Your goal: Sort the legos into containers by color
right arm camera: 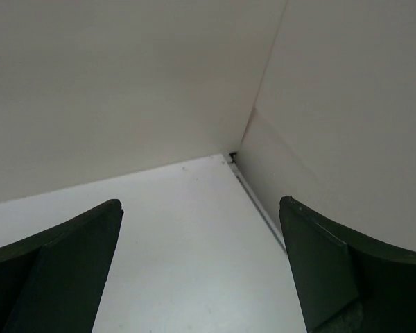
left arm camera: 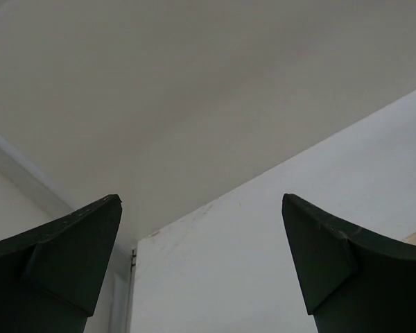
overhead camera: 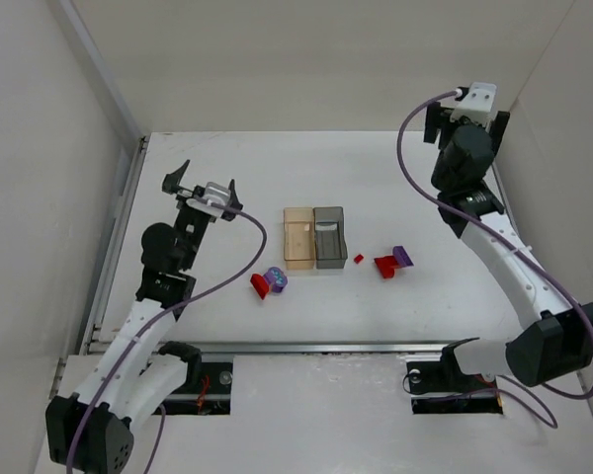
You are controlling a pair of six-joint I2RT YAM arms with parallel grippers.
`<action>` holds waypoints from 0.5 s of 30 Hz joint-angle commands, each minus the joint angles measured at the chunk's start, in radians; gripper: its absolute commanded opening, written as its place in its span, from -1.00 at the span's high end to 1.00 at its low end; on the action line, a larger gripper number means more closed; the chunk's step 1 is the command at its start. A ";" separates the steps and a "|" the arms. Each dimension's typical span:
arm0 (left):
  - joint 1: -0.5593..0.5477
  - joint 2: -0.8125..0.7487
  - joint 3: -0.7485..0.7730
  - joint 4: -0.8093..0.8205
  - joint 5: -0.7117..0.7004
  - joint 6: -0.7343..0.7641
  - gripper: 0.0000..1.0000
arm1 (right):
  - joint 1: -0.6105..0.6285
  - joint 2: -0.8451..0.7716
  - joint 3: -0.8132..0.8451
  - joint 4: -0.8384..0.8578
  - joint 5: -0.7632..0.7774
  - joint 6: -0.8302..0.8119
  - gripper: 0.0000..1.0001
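The tan bin and the grey bin sit side by side, touching. Red and purple legos lie on the table near both bins. The left gripper and the right gripper are wide open, holding nothing, far from the bins.

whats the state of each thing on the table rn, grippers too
left gripper, open, empty
right gripper, open, empty
tan bin, upright, looks empty
grey bin, upright, looks empty
red legos, loose on table, unsorted
purple legos, loose on table, unsorted
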 commanded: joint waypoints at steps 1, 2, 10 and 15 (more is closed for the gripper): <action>-0.029 0.092 0.075 -0.288 -0.071 0.080 -1.00 | 0.050 0.050 0.053 -0.256 0.235 0.173 -1.00; -0.038 0.118 0.149 -0.391 -0.071 0.060 -1.00 | 0.050 0.050 0.071 -0.439 0.018 0.206 -1.00; -0.057 0.351 0.410 -0.581 -0.282 -0.327 -1.00 | 0.083 0.116 -0.081 -0.639 -0.514 0.866 -0.22; -0.076 0.377 0.435 -0.603 -0.319 -0.330 -1.00 | 0.239 0.192 -0.087 -0.705 -0.354 1.098 -0.08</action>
